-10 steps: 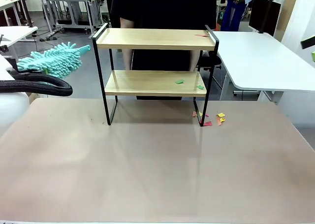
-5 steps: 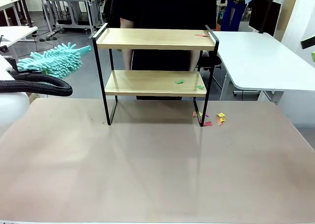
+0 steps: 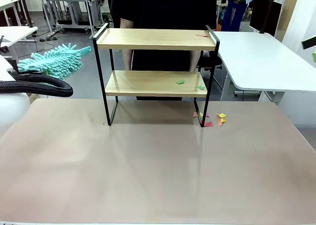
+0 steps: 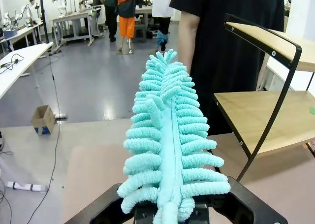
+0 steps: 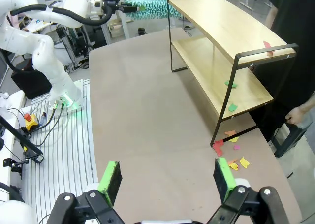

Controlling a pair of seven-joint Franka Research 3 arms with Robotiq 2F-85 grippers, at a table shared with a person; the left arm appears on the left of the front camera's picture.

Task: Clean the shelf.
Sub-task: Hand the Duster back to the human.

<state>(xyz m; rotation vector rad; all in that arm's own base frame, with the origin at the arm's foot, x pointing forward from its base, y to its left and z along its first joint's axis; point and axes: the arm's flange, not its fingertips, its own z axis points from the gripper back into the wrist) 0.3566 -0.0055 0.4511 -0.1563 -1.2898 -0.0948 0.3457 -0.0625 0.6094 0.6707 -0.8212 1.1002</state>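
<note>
The shelf (image 3: pixel 157 39) stands at the back edge of the brown table, two light boards in a black frame. A red paper scrap (image 3: pixel 202 35) lies on its top board and green scraps (image 3: pixel 179 81) on the lower one. My left gripper (image 4: pixel 170 211) is shut on a teal fluffy duster (image 4: pixel 170 145). It holds the duster (image 3: pixel 55 61) in the air left of the shelf, tip toward the top board's left end. My right gripper (image 5: pixel 167 179) hangs open and empty above the table, off the shelf's right end (image 5: pixel 256 56).
Coloured paper scraps (image 3: pixel 213 119) lie on the table by the shelf's right front leg. A person in black (image 3: pixel 163 7) stands right behind the shelf. A white table (image 3: pixel 261 57) is at the far right. The brown table's front half is bare.
The duster head has rolled slightly in the left gripper and stays left of the shelf. Nothing else has moved.
</note>
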